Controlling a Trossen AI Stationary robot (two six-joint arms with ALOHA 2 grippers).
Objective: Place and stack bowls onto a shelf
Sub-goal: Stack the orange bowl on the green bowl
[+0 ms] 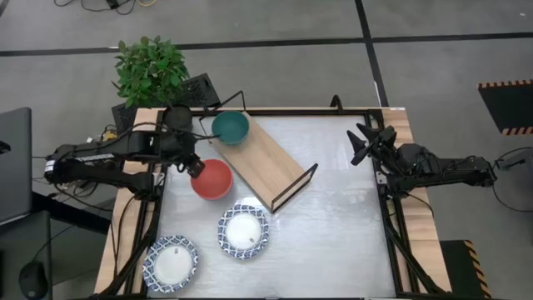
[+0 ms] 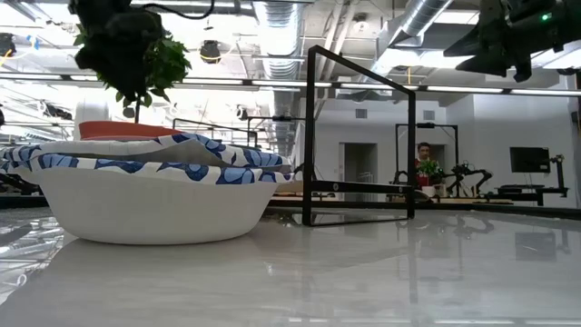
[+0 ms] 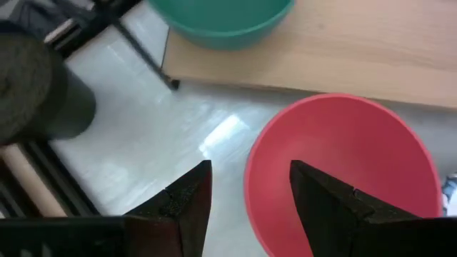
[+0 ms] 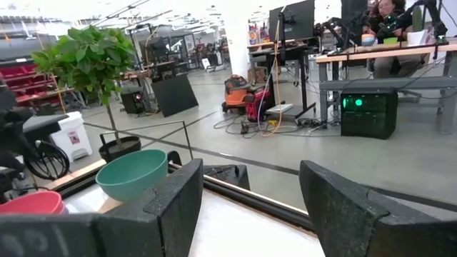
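Bowls were what I had to shelve, and my left tool (image 1: 197, 169) hung at the rim of the red bowl (image 1: 213, 179), fingers parted a moderate way with the near rim showing in the gap between them in the left wrist view; I could not tell whether either finger touched it. That bowl sat on the table (image 1: 333, 217) just beside the shelf (image 1: 262, 162), whose light board lay slantwise with the teal bowl (image 1: 231, 127) already resting on its far end. Two patterned bowls (image 1: 244, 231) waited nearer the front edge (the second (image 1: 171, 263) close to the corner).

I judged the red bowl stiff, light and smooth-walled, likely slippery under hard fingers, so a pinch across the rim, one finger inside and one outside, looked the surest hold. A shallow bite might let it swing or slide out.

My right tool (image 1: 363, 143) waited at the far right edge of the table, spread wide and empty.
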